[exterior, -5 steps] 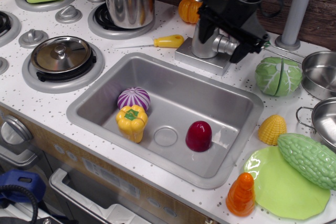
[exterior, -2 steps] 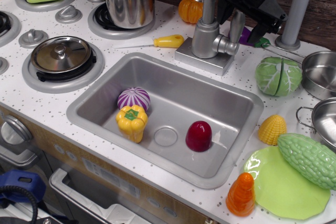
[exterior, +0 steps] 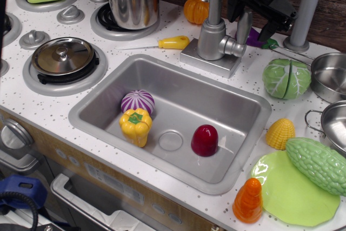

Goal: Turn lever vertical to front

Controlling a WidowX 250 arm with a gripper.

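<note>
Pincer (exterior: 258,19): black, at the far edge right of the faucet, raised above the bench; fingers point down toward the lever; whether they are spread or pressed together cannot be told; nothing seen held.
Lever (exterior: 244,26): slim silver-grey paddle, standing upright on a short stub off the right side of the faucet body (exterior: 213,40); just left of the pincer, contact not clear.
Purple-and-green toy (exterior: 259,40): partly hidden below the pincer.
Grey pole (exterior: 305,9): right of the pincer, upright.
Cabbage (exterior: 286,78): near side of the pole, on the bench (exterior: 38,98).
Sink (exterior: 243,133): near the faucet; holds a purple onion (exterior: 137,101), a yellow pepper (exterior: 135,125) touching it, and a dark red piece (exterior: 205,140) well apart to the right.
Yellow-handled knife (exterior: 162,43): left of the faucet.
Orange pumpkin (exterior: 194,9): far side, behind the faucet.
</note>
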